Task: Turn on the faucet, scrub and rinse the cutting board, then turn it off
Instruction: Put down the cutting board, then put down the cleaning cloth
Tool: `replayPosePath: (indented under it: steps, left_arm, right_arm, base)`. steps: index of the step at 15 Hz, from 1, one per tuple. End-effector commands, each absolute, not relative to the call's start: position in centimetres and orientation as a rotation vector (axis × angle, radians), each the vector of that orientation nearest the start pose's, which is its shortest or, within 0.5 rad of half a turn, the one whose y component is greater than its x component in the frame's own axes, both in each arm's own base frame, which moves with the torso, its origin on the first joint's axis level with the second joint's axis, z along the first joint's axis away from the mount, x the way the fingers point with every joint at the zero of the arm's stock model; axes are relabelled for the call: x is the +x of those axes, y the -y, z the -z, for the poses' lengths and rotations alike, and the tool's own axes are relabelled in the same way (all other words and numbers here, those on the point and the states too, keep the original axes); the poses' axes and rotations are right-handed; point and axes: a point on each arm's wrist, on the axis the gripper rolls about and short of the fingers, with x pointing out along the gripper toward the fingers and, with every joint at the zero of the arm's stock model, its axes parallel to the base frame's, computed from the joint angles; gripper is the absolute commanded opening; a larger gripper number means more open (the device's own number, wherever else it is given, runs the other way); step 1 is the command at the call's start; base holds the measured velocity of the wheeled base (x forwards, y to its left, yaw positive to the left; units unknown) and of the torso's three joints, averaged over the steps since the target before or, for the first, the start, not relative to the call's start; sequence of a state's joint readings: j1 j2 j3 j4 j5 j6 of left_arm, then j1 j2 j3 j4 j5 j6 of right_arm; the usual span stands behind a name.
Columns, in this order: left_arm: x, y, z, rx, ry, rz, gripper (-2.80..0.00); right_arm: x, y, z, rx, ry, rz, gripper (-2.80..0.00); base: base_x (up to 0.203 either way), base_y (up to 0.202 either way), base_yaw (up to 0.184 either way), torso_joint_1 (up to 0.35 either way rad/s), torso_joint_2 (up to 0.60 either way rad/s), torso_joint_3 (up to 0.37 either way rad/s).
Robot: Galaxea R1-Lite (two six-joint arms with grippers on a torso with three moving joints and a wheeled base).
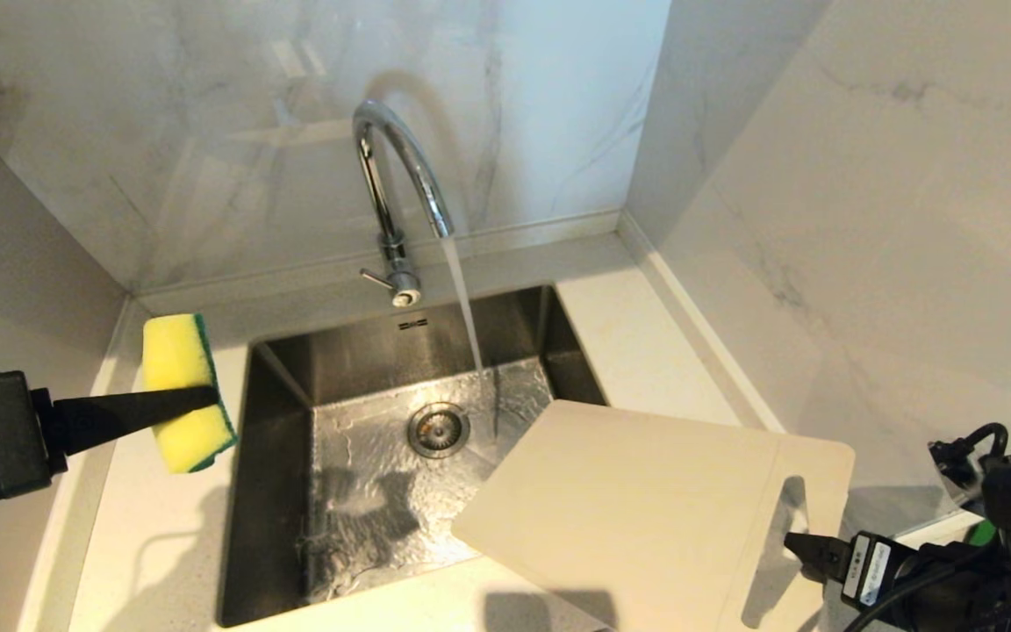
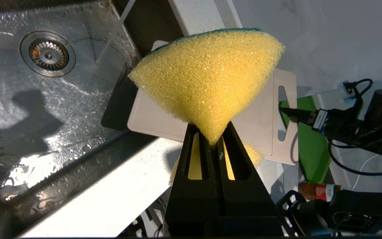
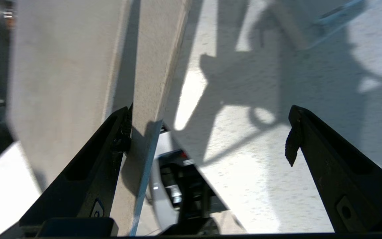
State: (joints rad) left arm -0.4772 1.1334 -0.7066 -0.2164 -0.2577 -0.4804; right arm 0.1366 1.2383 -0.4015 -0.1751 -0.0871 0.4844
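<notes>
- Now the cutting board (image 1: 646, 509), at the lower right of the head view, hangs half over the sink (image 1: 277, 491); it may tip in.
- The right end effector (image 3: 207, 132) is spread wide with one finger by the board's handle end, gripping nothing.
- The left end effector (image 1: 198, 399) squeezes the sponge (image 1: 181, 391), mid left.
- Water runs from the faucet (image 1: 391, 175), missing the board.

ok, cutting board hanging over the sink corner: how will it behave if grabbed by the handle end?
The cutting board is thin and overhangs the sink without visible sag, so probably stiff and light. The running faucet suggests it may be wet and slippery. The overhang could let it tip.
</notes>
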Motion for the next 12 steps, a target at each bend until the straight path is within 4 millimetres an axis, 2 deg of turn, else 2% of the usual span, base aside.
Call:
replayPosePath:
  steps: [1,3,7,12]
  left_arm:
    - [13.9,7.9,-24.2,-0.434,-0.397,0.664,-2.8]
    - [13.7,7.7,-23.9,-0.434,-0.404,0.663,-2.8]
    - [13.9,7.9,-24.0,-0.435,-0.409,0.678,-2.8]
    - [14.1,8.0,-24.0,-0.434,-0.416,0.684,-2.8]
  right_arm:
    - [15.3,-1.9,-14.7,0.462,-0.624,0.106,0.0]
    - [14.9,-1.9,-15.6,0.584,-0.576,0.126,0.0]
    - [13.4,-1.2,-17.1,0.611,-0.52,0.144,0.0]
    - [15.2,-1.5,-17.6,0.567,-0.571,0.074,0.0]
  base:
    - [0.0,0.0,0.0,0.0,0.0,0.0]
    - [0.0,0.0,0.0,0.0,0.0,0.0]
    - [0.0,0.0,0.0,0.0,0.0,0.0]
    - [0.0,0.0,0.0,0.0,0.0,0.0]
